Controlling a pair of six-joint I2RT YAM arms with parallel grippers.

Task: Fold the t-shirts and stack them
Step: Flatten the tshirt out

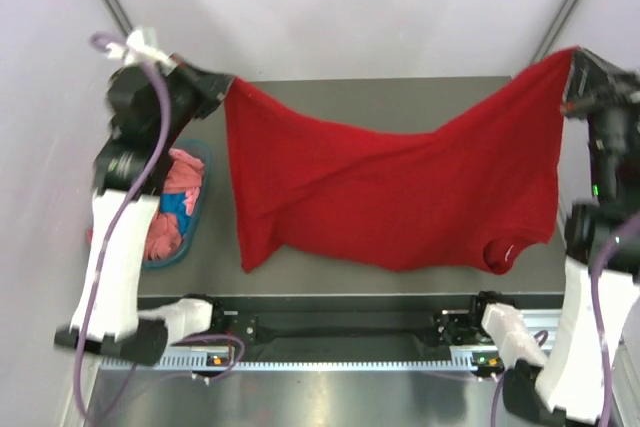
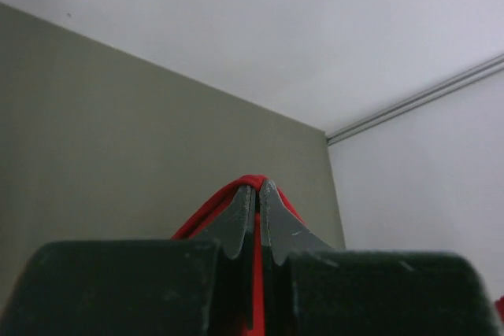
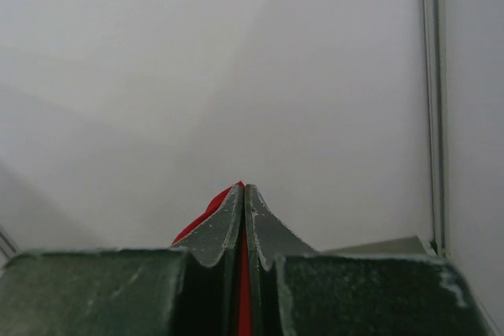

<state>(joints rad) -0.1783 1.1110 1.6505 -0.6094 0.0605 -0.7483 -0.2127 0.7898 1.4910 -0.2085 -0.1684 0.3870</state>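
A deep red t-shirt (image 1: 390, 187) hangs stretched above the table between both arms, sagging in the middle, its neck opening with a small white label (image 1: 505, 252) low at the right. My left gripper (image 1: 222, 85) is shut on the shirt's upper left corner; red cloth (image 2: 257, 273) shows pinched between its fingers (image 2: 240, 218). At the upper right corner my right gripper (image 1: 578, 59) is shut on the shirt too, with red cloth (image 3: 244, 281) squeezed between its fingers (image 3: 264, 230). A salmon-pink t-shirt (image 1: 180, 187) lies crumpled in the basket at the left.
A teal plastic basket (image 1: 197, 222) sits at the table's left edge behind my left arm, holding the pink cloth and a bit of blue cloth (image 1: 178, 203). White walls enclose the grey table (image 1: 400, 92) on three sides. The arm bases and a rail (image 1: 340, 332) run along the near edge.
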